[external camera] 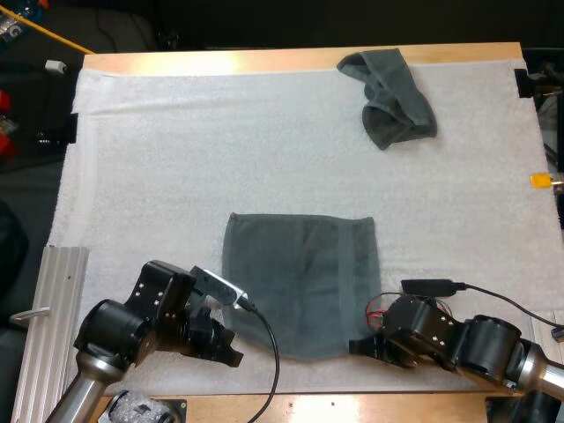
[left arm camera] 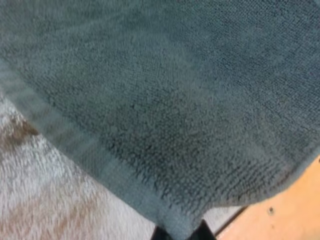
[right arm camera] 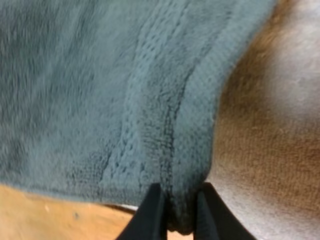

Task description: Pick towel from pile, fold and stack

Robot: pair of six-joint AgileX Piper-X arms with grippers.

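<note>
The white mat (external camera: 220, 150) covers nearly all of the wooden table (external camera: 264, 60). On it the flat towel (external camera: 300, 273), dark grey-green, lies spread out at the middle of the mat's near edge, while the smaller crumpled towel (external camera: 397, 101) sits well apart at the mat's far right corner. The left gripper (left arm camera: 179, 233) is clamped on the flat towel's near left corner, cloth pinched between its two black fingers, and the right gripper (right arm camera: 179, 217) squeezes the near right corner likewise.
</note>
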